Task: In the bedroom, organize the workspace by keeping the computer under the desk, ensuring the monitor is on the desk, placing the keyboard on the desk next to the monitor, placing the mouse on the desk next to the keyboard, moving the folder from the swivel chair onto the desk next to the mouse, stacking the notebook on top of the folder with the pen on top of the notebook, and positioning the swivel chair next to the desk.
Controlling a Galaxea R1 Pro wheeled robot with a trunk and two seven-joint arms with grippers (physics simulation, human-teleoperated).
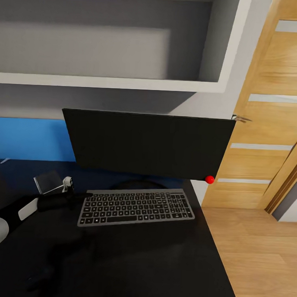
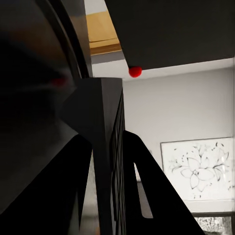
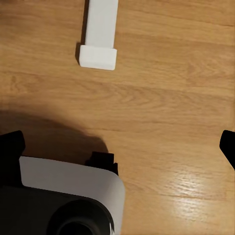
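Note:
The monitor [image 1: 148,142] stands at the back of the black desk [image 1: 130,260], with a red dot on its lower right corner. Just in front of it lies the silver-grey keyboard [image 1: 137,207], at a slight angle to the screen. My left gripper [image 1: 79,199] is at the keyboard's left end. In the left wrist view the keyboard [image 2: 113,161] shows edge-on between the two fingers [image 2: 81,186] of my left gripper [image 2: 108,139], which press against it, and the monitor [image 2: 171,29] hangs above. My right gripper [image 3: 120,147] is wide open above the wood floor and holds nothing.
The oak door [image 1: 270,128] stands right of the desk, with wood floor [image 1: 256,257] past the desk's right edge. A white wall shelf [image 1: 108,82] hangs above the monitor, and the blue back panel [image 1: 28,139] is at left. A white desk foot [image 3: 98,56] and my base [image 3: 63,196] show below.

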